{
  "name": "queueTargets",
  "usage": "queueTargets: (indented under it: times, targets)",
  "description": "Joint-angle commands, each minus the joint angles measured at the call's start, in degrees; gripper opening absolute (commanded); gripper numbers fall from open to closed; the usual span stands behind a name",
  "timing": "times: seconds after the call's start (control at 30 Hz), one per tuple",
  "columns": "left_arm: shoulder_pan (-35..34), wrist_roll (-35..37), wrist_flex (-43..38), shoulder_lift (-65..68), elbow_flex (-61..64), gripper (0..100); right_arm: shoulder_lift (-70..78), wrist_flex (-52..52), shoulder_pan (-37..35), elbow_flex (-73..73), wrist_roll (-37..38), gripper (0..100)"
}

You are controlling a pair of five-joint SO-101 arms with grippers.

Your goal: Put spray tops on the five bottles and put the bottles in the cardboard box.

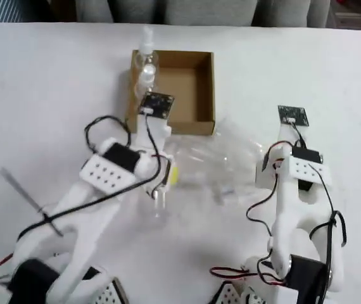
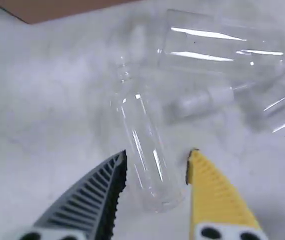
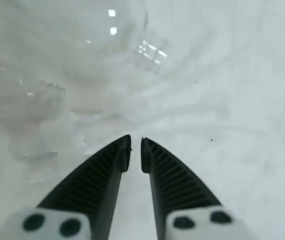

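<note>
My left gripper (image 2: 157,156) gaped astride the lying bottle (image 2: 141,132); squeezing mid-body, gently, seemed wisest; right gripper (image 3: 135,147) sat nearly together, empty.

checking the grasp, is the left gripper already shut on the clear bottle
No, the left gripper is open: its fingers sit either side of the lying clear bottle, with a gap beside the yellow one.

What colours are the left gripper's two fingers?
On the left gripper, one finger is yellow, the other grey and black; clearest in the left wrist view.
</note>
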Motion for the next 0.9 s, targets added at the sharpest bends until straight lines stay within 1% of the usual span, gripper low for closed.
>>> queueTargets:
  times: [0.0, 0.1, 0.23, 0.43, 0.57, 0.7, 0.87]
  targets:
    - [-3.0, 0.8, 2.9, 7.2, -7.6, 20, -1.7, -0.7, 0.6, -0.4, 0.6, 1.5]
    - [-5.2, 0.8, 3.0, 10.5, -9.7, 20, -1.7, -1.7, 0.1, 0.4, 0.6, 1.5]
    - [-5.2, 0.8, 2.5, 13.0, -10.1, 20, -1.7, -2.3, 0.0, 1.0, 0.6, 1.5]
    - [-5.6, 0.4, -1.4, 18.1, -10.2, 20, -1.7, -2.3, 0.0, 1.0, 0.6, 1.5]
    - [-5.6, 0.7, -1.5, 21.7, -11.8, 20, -1.7, -2.3, 0.0, 1.1, 0.6, 1.5]
    - [-7.4, 0.8, -1.5, 26.2, -14.7, 20, -1.7, -2.3, 0.0, 1.1, 0.6, 1.5]
    - [-7.4, 0.8, -1.1, 32.7, -17.9, 20, -1.7, -2.3, 0.0, 1.1, 0.6, 1.5]
